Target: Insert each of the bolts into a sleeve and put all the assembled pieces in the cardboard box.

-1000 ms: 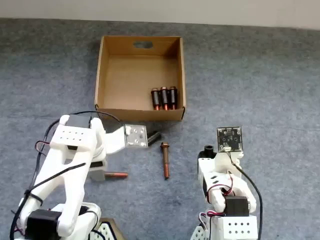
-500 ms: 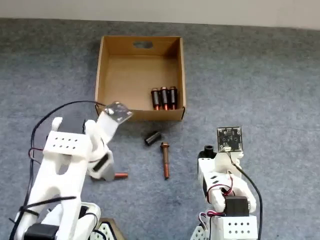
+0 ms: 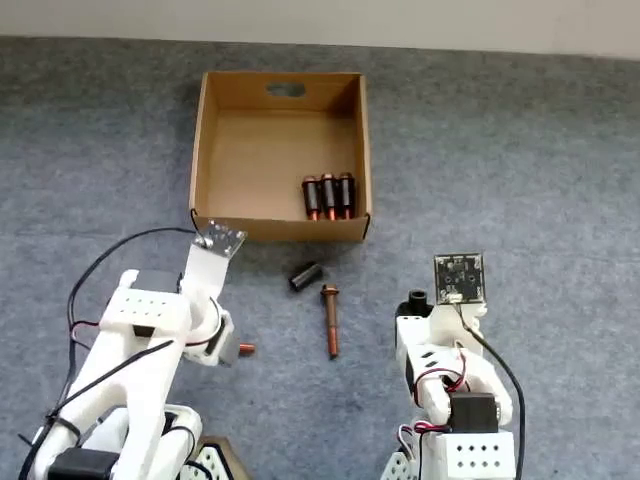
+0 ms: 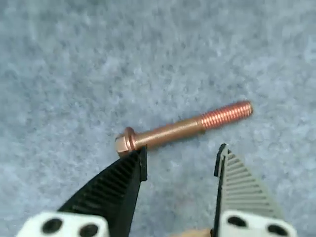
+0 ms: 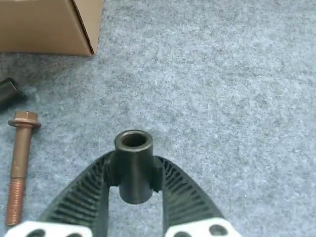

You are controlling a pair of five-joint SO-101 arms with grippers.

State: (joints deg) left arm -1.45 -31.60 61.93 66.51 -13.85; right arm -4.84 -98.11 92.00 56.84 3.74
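Bolts not yet assembled number two, both lying flat on the grey bench (image 3: 520, 150). First bolt (image 4: 182, 127) lies just ahead of the left claw (image 4: 181, 153), whose jaws stand wide apart and hold nothing. The bolt head sits close to the tip of the dark jaw and the threaded end points past the pale jaw, so the shank runs across the gap rather than along it. This alignment does not suit a grasp across the shank, which is judged to be the step in hand. Second bolt (image 3: 330, 322) lies between the two arms, head toward the cardboard box (image 3: 260, 160), with the loose sleeve (image 3: 305, 275) just beside its head and near the box's front wall. Right claw (image 5: 133, 163) is closed on the held sleeve (image 5: 134, 185), gripping its body so that the open end projects beyond the fingertips. Held this way, the bore is free to receive a bolt shank presented by the other arm. Three assembled pieces (image 3: 328, 197) lie side by side inside the cardboard box near its front right corner. Judged from this layout, three units are done and two are outstanding. The next move calls for a centred grip on the first bolt, since a round shank can roll on the bench.
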